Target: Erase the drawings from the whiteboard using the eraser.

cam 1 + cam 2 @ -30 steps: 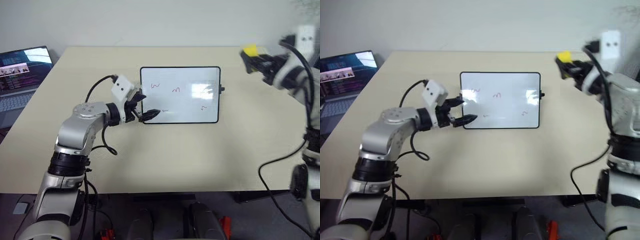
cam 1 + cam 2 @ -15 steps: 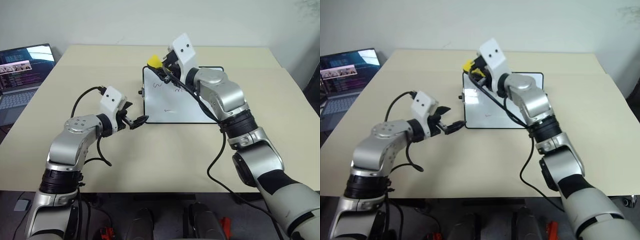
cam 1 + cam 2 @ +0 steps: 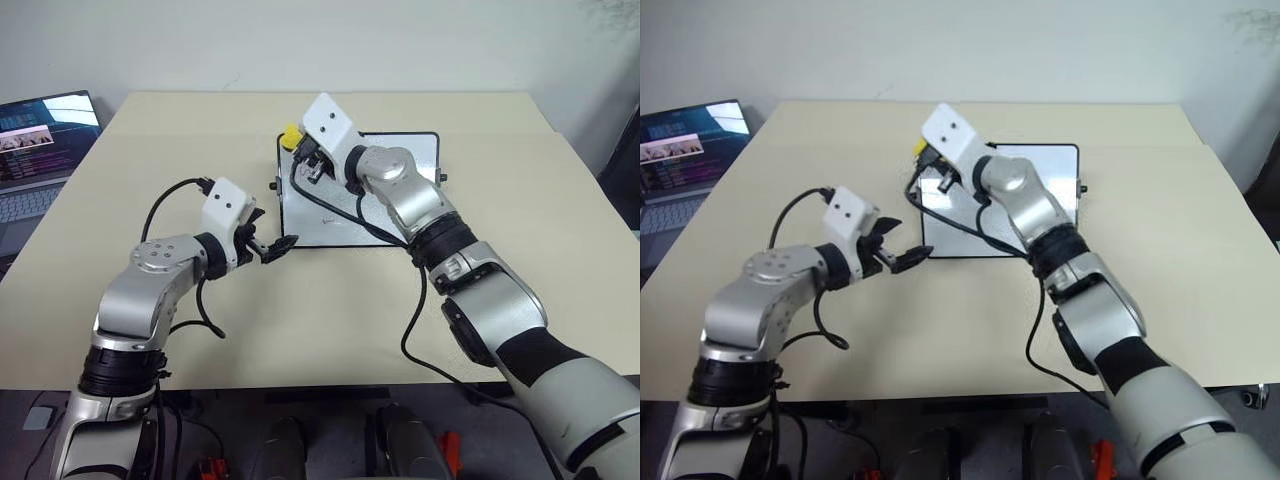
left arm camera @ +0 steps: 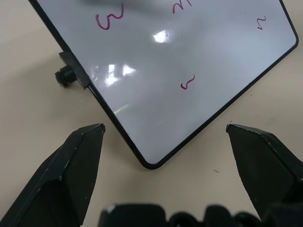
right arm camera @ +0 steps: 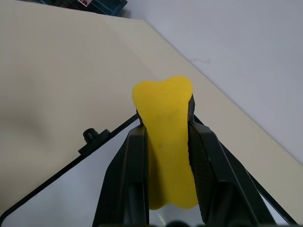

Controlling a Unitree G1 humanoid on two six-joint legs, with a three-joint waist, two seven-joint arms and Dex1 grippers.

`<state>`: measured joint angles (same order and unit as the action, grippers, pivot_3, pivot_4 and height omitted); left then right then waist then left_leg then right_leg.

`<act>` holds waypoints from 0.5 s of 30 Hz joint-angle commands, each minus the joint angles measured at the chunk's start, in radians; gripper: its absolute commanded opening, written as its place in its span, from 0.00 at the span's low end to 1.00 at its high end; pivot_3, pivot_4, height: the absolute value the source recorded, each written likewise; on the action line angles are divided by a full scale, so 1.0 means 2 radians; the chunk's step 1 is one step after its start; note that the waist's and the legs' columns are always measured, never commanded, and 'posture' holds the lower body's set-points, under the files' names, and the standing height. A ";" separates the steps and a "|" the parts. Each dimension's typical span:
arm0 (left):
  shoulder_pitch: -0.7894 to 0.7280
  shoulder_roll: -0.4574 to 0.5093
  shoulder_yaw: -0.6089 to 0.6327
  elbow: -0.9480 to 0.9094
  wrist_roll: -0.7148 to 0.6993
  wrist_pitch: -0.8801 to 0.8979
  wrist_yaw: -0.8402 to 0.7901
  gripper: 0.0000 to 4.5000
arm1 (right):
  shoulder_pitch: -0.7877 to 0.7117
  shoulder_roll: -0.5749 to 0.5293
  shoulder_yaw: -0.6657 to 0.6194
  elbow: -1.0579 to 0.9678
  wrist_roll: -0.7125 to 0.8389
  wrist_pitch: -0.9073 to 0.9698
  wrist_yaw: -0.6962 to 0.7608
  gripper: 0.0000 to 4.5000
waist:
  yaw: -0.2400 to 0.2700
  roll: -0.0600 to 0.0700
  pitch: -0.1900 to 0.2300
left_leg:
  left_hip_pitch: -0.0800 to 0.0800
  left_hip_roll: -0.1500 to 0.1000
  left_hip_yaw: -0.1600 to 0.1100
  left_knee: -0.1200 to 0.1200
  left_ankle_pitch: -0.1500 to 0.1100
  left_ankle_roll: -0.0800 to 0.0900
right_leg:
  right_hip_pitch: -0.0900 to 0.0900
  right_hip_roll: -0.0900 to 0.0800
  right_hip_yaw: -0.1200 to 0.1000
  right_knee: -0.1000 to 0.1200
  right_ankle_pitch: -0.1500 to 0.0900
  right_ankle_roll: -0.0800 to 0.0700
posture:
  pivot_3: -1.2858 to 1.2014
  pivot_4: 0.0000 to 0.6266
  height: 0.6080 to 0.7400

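Risk: right gripper (image 5: 165,142), clamped on the soft yellow eraser (image 5: 166,146), could shove the unheld black-framed whiteboard (image 4: 189,71); left gripper (image 4: 165,137) gapes empty.

Lighting even and bright. Overhead glare patches on the whiteboard (image 4: 189,71). My arms cast soft shadows on the tabletop (image 3: 330,310). My left pincer (image 4: 165,142) fingertips sit slightly out of focus.

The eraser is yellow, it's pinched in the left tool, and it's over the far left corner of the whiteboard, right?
Not quite: the eraser is pinched in the right tool, not the left, as the right wrist view shows. The left tool is open with nothing in it. The rest holds: it is yellow, over the far left corner of the whiteboard.
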<state>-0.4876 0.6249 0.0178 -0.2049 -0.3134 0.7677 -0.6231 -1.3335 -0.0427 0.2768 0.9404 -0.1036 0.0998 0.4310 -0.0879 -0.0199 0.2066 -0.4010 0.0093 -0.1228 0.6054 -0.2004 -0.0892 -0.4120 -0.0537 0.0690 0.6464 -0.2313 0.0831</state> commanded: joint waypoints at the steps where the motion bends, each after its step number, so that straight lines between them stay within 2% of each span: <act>1: -0.009 0.000 0.000 -0.021 -0.003 0.000 0.000 1.00 | -0.036 0.004 0.003 0.038 -0.027 -0.042 -0.024 0.19 | 0.000 0.000 0.000 | 0.000 0.000 0.000 0.000 0.000 0.000 | 0.000 0.000 0.000 0.000 0.000 0.000 | 0.52 0.24 1.00; 8: -0.008 0.002 0.003 -0.024 -0.003 0.000 0.001 1.00 | -0.062 0.012 0.030 0.131 -0.095 -0.084 -0.079 0.19 | -0.001 0.000 0.000 | 0.000 0.000 0.000 0.000 0.000 0.000 | 0.000 0.000 0.000 0.000 0.000 0.000 | 0.52 0.24 1.00; 15: 0.002 0.015 0.014 -0.036 -0.003 0.007 0.002 1.00 | -0.060 0.029 0.044 0.163 -0.130 -0.097 -0.097 0.19 | -0.002 0.000 0.000 | 0.000 0.000 0.000 -0.001 0.000 0.000 | 0.000 0.000 0.000 0.000 0.000 0.000 | 0.52 0.24 1.00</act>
<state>-0.4829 0.6343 0.0090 -0.2280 -0.3137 0.7792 -0.6212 -1.4269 -0.0032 0.3587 1.2685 -0.3452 -0.0757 0.2480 -0.0912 -0.0199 0.2066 -0.4005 0.0093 -0.1228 0.6043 -0.2003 -0.0892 -0.4126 -0.0537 0.0691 0.6472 -0.2314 0.0828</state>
